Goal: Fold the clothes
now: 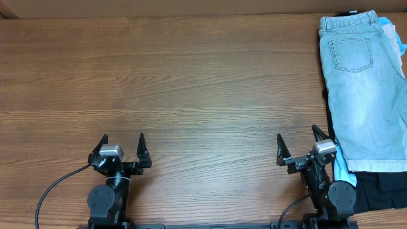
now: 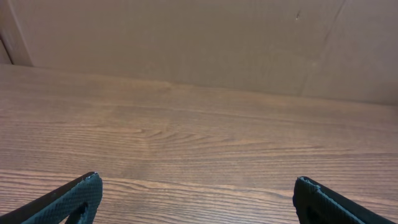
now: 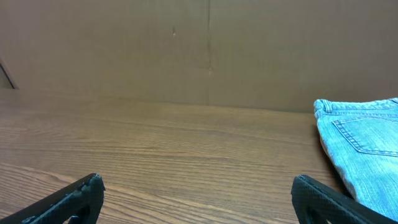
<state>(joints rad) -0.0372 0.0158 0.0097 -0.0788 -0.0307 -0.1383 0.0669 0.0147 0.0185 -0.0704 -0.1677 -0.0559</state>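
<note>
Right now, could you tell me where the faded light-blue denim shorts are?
In the overhead view the faded light-blue denim shorts lie at the right edge of the wooden table, atop a black garment, beside the right tool.

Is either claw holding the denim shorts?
No, the left gripper and right gripper are both open and empty; the shorts lie flat, unheld.
</note>
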